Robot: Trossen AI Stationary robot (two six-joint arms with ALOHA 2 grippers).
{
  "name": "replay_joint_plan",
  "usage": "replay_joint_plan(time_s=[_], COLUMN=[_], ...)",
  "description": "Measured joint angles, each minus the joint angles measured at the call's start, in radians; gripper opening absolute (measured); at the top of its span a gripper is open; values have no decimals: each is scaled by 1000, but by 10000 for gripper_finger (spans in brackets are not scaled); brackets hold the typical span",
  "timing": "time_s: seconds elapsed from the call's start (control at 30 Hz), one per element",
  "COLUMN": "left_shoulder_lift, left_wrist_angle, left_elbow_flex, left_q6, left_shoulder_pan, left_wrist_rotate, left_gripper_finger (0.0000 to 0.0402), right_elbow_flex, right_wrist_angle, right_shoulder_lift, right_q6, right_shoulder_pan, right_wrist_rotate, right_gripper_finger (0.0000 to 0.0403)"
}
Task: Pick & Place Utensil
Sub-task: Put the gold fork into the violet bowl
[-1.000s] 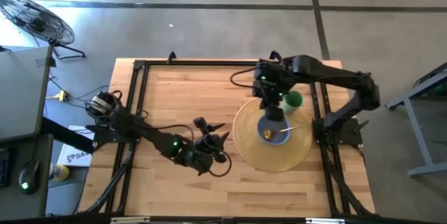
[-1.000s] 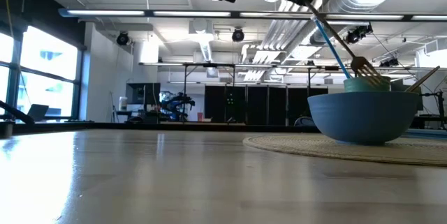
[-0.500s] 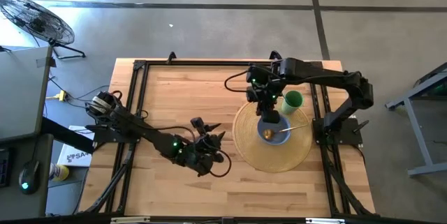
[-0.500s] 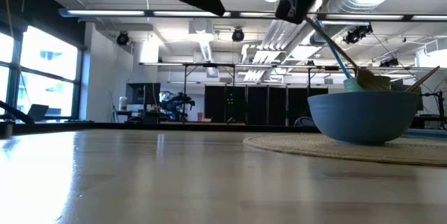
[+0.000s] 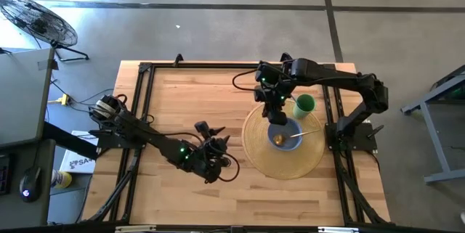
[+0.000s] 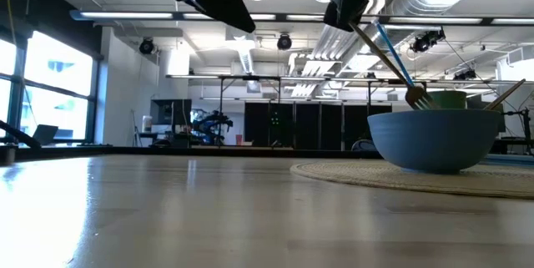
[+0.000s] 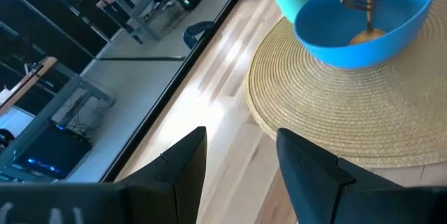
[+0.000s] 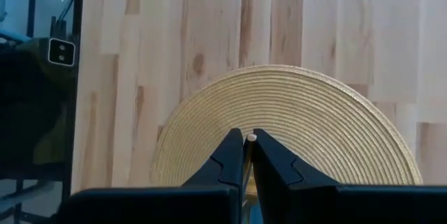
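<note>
Work surface: wooden table (image 5: 182, 102) on a concrete floor, with a round woven mat (image 5: 285, 159) on the right half.
Receptacle: blue bowl (image 6: 434, 139) stands on the mat; a green cup (image 5: 305, 104) stands just beside it.
Utensil: wooden fork (image 6: 420, 98) with a long thin handle, tilted, tines down at the bowl rim; whether it touches the bowl cannot be told.
Right gripper (image 8: 246, 146): above the bowl's far-left edge, fingers clamped on the top end of the fork handle.
Left gripper (image 7: 237, 161): hovers over bare table near the mat's edge, fingers apart, holding nothing.
Bowl contents: another utensil already leans inside, with a yellowish item.
Done: pick is complete; fork is carried to the bowl.
Remaining: judged, lower, release, and retract the right arm.
</note>
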State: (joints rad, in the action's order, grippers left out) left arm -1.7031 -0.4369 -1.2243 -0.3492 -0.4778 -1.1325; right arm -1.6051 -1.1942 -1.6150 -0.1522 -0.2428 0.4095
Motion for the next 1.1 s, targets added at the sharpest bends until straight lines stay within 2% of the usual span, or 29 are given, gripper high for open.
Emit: replay_joint_plan(time_s=[0.13,0.43,0.8,1.1], left_shoulder_lift=[0,0,0,0], left_wrist_angle=[-21,-29,-29,-29], left_elbow_flex=[0,0,0,0], left_q6=[-25,-30,-31,-31], left_shoulder_pan=[0,0,0,0], left_wrist_rotate=[1,19,19,19], left_gripper_finger=[170,170,170,170], right_elbow_flex=[2,163,270,280], right_wrist_angle=[7,82,175,224], right_shoulder_lift=[0,13,14,14], right_q6=[18,86,107,104], right_shoulder_pan=[0,-17,-46,-45], right_wrist_rotate=[2,-6,0,-18], right_gripper_finger=[8,8,13,20])
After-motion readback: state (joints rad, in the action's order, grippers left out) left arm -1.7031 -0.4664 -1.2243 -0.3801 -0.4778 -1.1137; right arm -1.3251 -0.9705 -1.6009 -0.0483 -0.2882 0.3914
